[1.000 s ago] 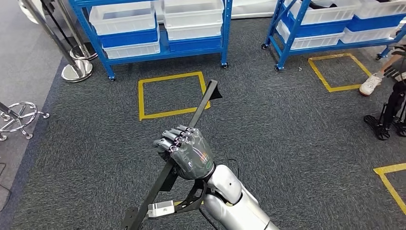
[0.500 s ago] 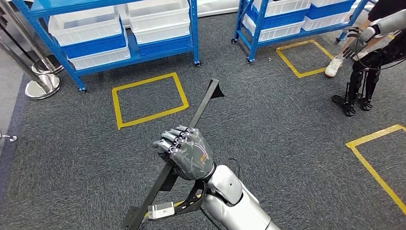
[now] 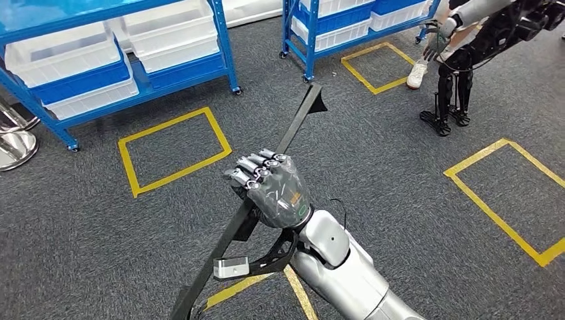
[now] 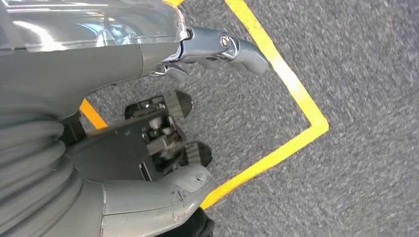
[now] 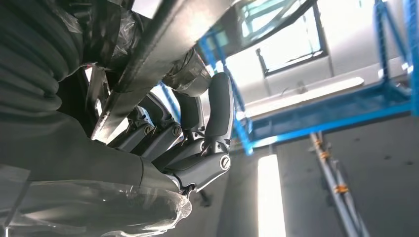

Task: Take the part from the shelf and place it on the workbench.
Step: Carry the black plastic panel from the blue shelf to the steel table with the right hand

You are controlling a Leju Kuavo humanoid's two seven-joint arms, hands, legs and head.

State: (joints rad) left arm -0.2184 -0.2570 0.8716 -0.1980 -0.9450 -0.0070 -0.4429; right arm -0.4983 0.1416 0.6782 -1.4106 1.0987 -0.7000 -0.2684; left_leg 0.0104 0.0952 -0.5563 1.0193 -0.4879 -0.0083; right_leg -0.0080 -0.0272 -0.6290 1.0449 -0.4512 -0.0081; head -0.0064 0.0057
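Head view: the right hand [image 3: 274,193] grips the long black part [image 3: 293,130]; left wrist view: the left hand [image 4: 148,123] hangs with fingers apart, holding nothing.

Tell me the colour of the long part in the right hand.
Black part, clearest in the head view.

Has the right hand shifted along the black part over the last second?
No. The right hand grips the black part at the same spot; the floor's shift is camera motion.
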